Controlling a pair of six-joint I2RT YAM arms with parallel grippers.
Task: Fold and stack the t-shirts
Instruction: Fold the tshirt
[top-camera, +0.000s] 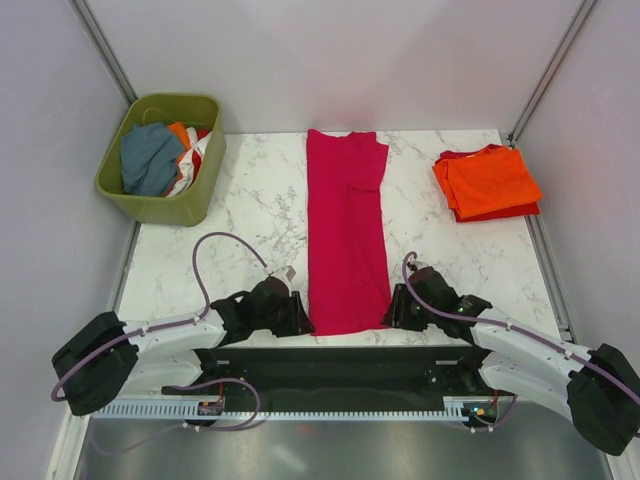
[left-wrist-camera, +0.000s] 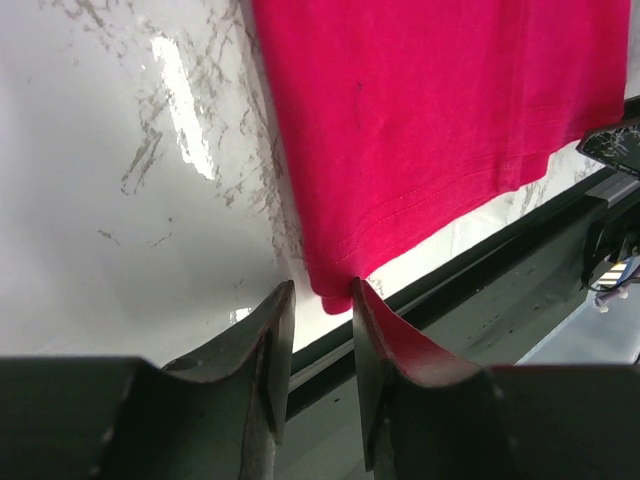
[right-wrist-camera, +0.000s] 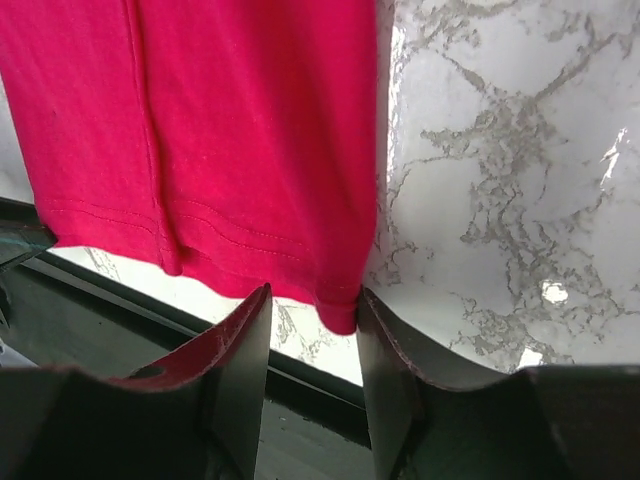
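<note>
A magenta-pink t-shirt (top-camera: 346, 230) lies flat on the marble table (top-camera: 250, 210), folded into a long narrow strip that runs from the back to the near edge. My left gripper (top-camera: 300, 322) sits at its near left corner and my right gripper (top-camera: 392, 315) at its near right corner. In the left wrist view the left gripper (left-wrist-camera: 322, 300) is open, with the hem corner of the shirt (left-wrist-camera: 430, 110) poking between the fingertips. The right gripper (right-wrist-camera: 312, 302) is open too, and the corner of the shirt (right-wrist-camera: 220, 130) touches its right finger (right-wrist-camera: 385, 340). A folded orange t-shirt (top-camera: 490, 178) rests on a red one (top-camera: 500, 212) at the back right.
An olive-green basket (top-camera: 165, 208) stands at the back left with grey-blue, orange and white cloth inside. The black base rail (top-camera: 340, 365) runs along the near table edge just on the near side of both grippers. Grey walls close in the table on three sides.
</note>
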